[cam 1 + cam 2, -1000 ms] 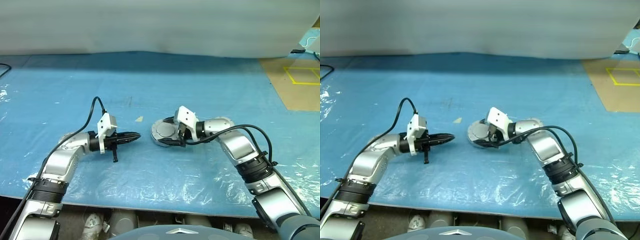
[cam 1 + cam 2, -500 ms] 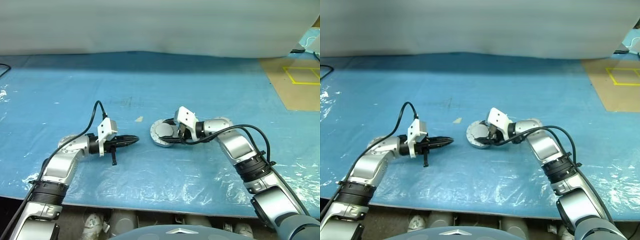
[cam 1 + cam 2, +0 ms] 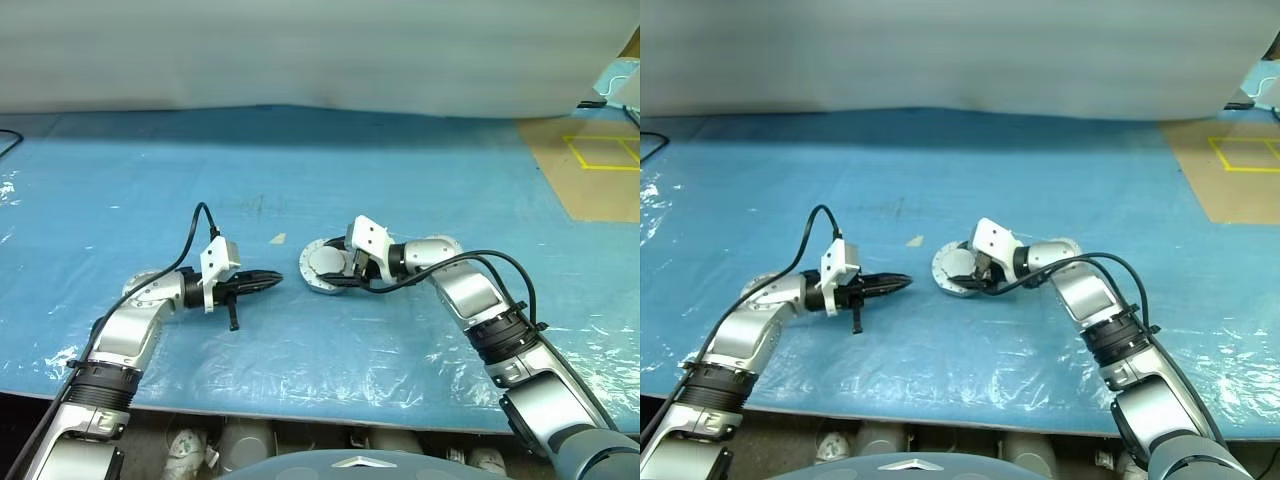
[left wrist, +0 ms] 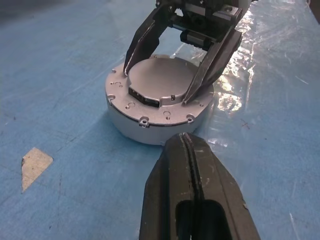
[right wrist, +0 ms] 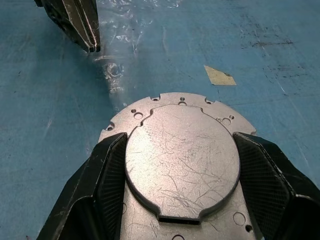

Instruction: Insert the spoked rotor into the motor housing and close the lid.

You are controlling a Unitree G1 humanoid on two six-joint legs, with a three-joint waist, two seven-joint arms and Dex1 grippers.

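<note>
Closure looks to be what has just changed: a second ago my right end effector (image 3: 340,268) stood wider around the housing (image 4: 155,112), and now its two fingers (image 5: 112,170) sit against either side of the raised round plate of the lid (image 5: 182,157), which lies flat on the housing's top. I read that as a grip or a press on the lid's boss; whether it truly pinches or merely brackets it, I cannot say for certain, though the pads touch its edge in the right wrist view.

The housing itself sits on the blue surface (image 3: 300,180) about midway across and slightly toward the near edge, between my two arms, and it has barely moved since a second ago. No copper windings show, and I see no rotor loose on the surface, so I judge it is already inside under the lid.

My left end effector (image 3: 262,280) has its fingers pressed together, empty, pointing at the housing from just beside it without touching. A small tan scrap (image 3: 279,238) lies near the housing, on its far side.

For the task, this suggests the closing step is nearly done; I judge what remains is seating the lid squarely.
</note>
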